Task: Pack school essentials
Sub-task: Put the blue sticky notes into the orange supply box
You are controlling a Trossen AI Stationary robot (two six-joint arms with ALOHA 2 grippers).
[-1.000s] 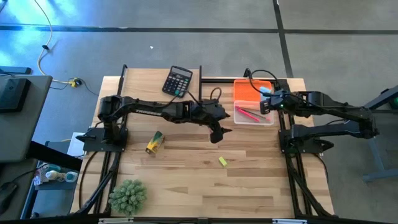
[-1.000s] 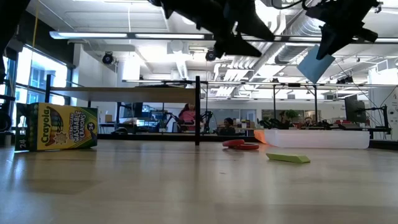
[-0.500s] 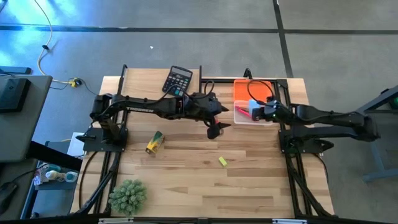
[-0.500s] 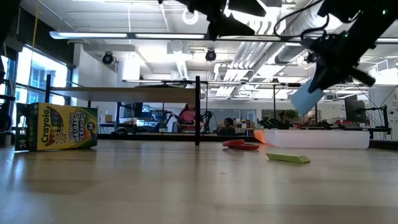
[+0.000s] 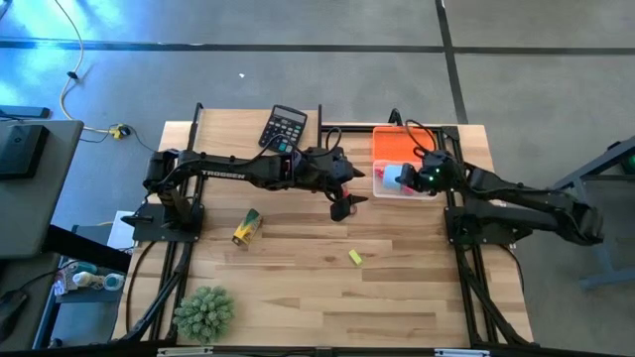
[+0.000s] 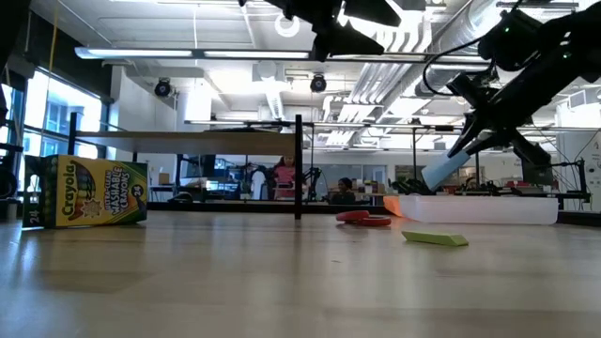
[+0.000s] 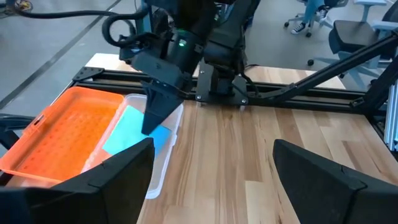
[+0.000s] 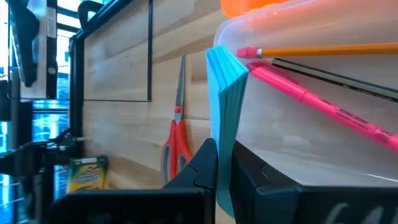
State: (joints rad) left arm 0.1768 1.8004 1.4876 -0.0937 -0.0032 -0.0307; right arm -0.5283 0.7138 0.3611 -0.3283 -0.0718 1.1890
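My right gripper (image 5: 401,179) is shut on the blue note pad (image 8: 224,93) and hovers over the left end of the clear box (image 5: 405,184), next to its orange lid (image 5: 399,144). A pink pen (image 8: 311,93) and a pencil (image 8: 323,48) lie in the box. My left gripper (image 5: 340,207) is open and hangs above the table just left of the box. The red-handled scissors (image 8: 177,142) lie flat on the wood near it. A small yellow block (image 5: 355,257) and a crayon box (image 5: 246,227) rest on the table. My right gripper pinches the blue note pad between its two fingers (image 8: 208,167) at one edge (image 8: 225,163). The fingers come from the table's right, slanting down. The pad is lifted and tilted, its free end (image 6: 432,180) low over the box's rim; whether it touches the box, I cannot tell.
A black calculator (image 5: 283,129) lies at the far edge and a spiky green plant (image 5: 204,312) stands at the near left corner. Bare wood stretches along the near half of the table (image 5: 397,297). People sit far off in the room beyond.
My right gripper has carried the note pad toward the table's left and down onto the box's left end, tipping the pad from hanging high to slanting low over the rim. My left gripper rose a little and then kept still.
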